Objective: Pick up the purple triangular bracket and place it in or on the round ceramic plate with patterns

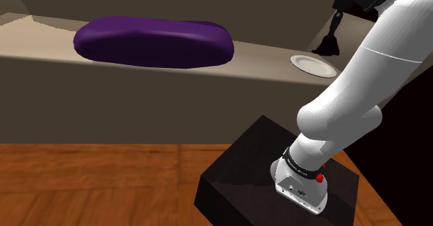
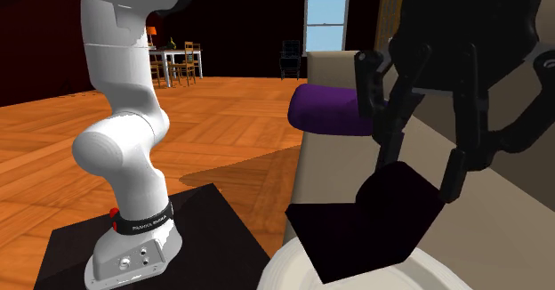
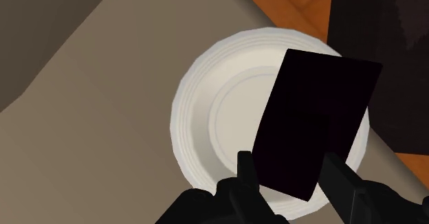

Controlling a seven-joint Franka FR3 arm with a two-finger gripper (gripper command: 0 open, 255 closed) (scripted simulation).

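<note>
Nothing legible is turning up anywhere at this moment. The black band (image 2: 142,218) wrapping the foot of the white arm (image 2: 124,141) is carrying a line of small pale lettering, and it is coming through too tiny to read in the second exterior view. In the shoulder view that band is showing faint light marks as well, and no letter is making itself out there either. No numbers, brands or signs are reading on anything else.
</note>
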